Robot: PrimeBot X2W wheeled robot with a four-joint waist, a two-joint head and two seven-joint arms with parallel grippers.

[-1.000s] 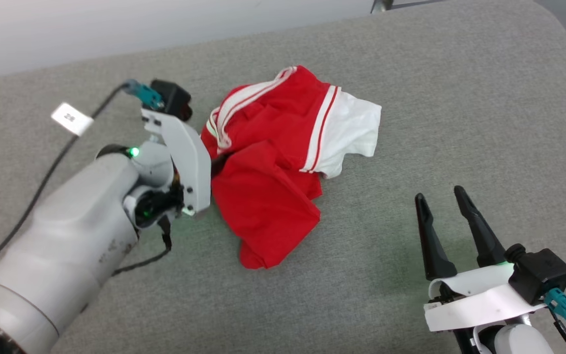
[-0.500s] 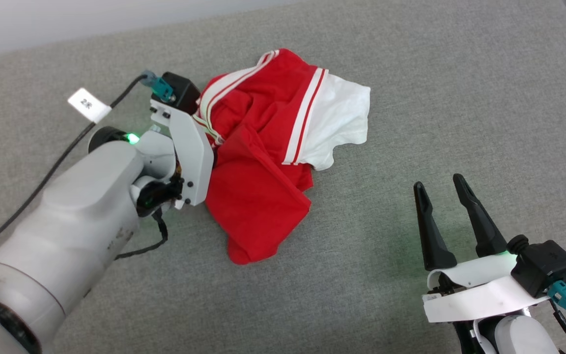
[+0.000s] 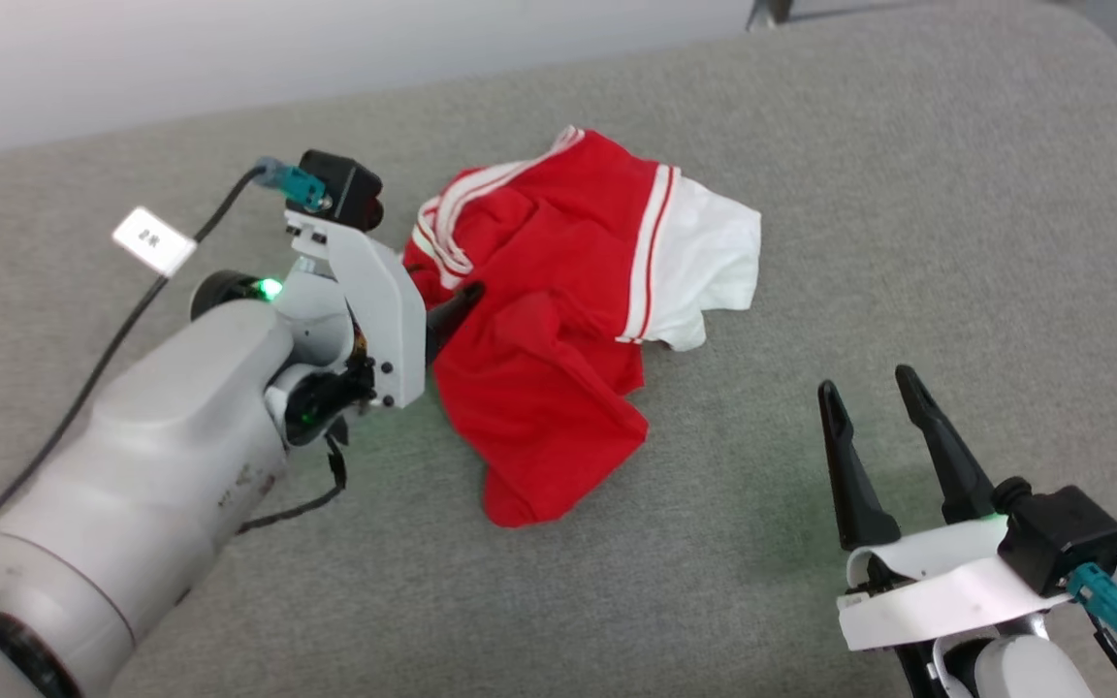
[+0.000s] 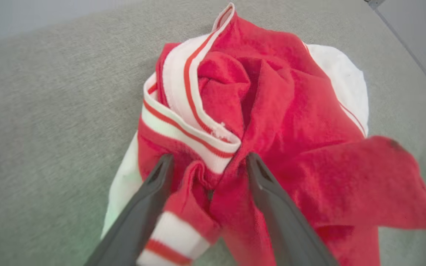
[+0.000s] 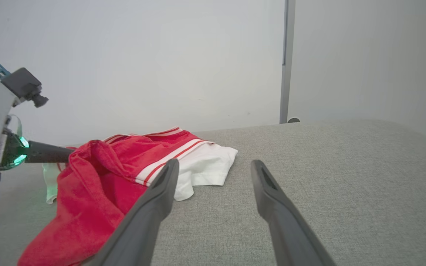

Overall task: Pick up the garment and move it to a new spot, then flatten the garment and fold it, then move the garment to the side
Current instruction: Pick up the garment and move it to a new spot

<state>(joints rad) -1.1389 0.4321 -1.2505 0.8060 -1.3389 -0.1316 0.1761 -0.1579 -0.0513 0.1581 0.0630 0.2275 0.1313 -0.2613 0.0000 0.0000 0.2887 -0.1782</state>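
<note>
A grey cloth-covered tabletop [image 3: 908,194] spans the head view, its rounded corner at 1 o'clock. A pale wall [image 3: 229,58] stands beyond its far edge at 11 o'clock. The pale left forearm [image 3: 161,456] reaches in from 8 o'clock toward the middle.

The garment [image 3: 539,388] lies crumpled in a heap at the centre of the tabletop, a shade toward 12 o'clock. It is mostly red, with a white sleeve [image 3: 704,262] spread flat on its 2 o'clock side. Striped trim [image 3: 651,252] in red and white runs along that sleeve's seam, and a loose red flap trails toward 6 o'clock.

The right gripper [image 3: 867,381] sits at 4 o'clock, well apart from the garment, its two dark fingers spread over bare tabletop.

The left gripper [image 4: 209,162] is at the garment's 9 o'clock edge, pushed into the cloth. In the left wrist view its fingers stand spread as wide as the right gripper's. A bunched red fold and a striped collar band [image 4: 183,111] lie between them, not squeezed. In the head view one dark fingertip [image 3: 462,296] shows against the red cloth.

A black cable [image 3: 103,330] runs beside the forearm at 9 o'clock, carrying a small white tag [image 3: 153,238] at 10 o'clock. A green light [image 3: 271,288] glows on the wrist.
</note>
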